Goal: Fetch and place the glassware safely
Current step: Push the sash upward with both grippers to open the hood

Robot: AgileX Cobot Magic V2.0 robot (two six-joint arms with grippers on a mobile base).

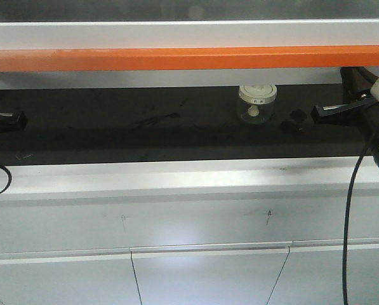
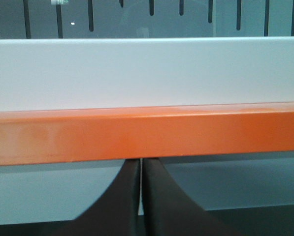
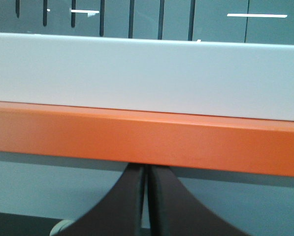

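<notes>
Glass, clear and squat: the glass jar (image 1: 256,109) with its cream-white lid (image 1: 258,93) stands upright on the black worktop (image 1: 113,130). It is to the left of the right gripper (image 1: 316,113) and apart from it, with flat dark stains (image 1: 294,121) between them. The left gripper (image 2: 140,164) is well apart from it.

Risks, as judged:
- Pressed-together fingers would shove or topple the jar.
- The orange rail (image 1: 176,59) runs close in front of both wrist cameras, so a careless move could strike it.

Both grippers have their fingers pressed together, holding nothing.
</notes>
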